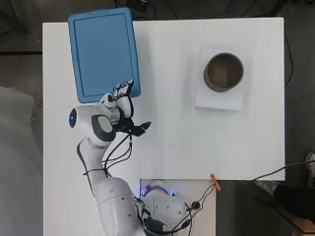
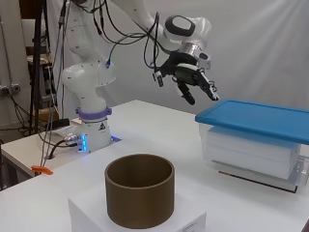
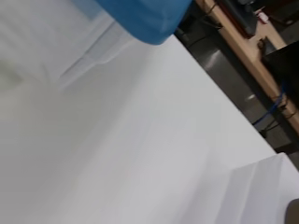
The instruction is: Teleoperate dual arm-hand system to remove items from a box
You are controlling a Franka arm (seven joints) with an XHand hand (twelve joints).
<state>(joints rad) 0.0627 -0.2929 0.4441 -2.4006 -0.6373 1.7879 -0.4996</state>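
Observation:
A clear plastic box with a blue lid (image 1: 103,51) stands at the table's far left; the side view shows the blue lid (image 2: 258,117) on top of it, closed. My hand (image 2: 190,77) hangs in the air above the lid's near corner, fingers spread and relaxed, holding nothing. From overhead the hand (image 1: 122,96) overlaps the lid's lower right corner. A corner of the blue lid (image 3: 145,18) also shows in the wrist view. What lies inside the box is hidden.
A brown open cylinder (image 1: 224,72) stands on a white block (image 1: 219,101) at the table's right; the side view has the brown cylinder (image 2: 139,188) in front. Cables trail from the arm. The white table (image 1: 187,142) spreads between box and block.

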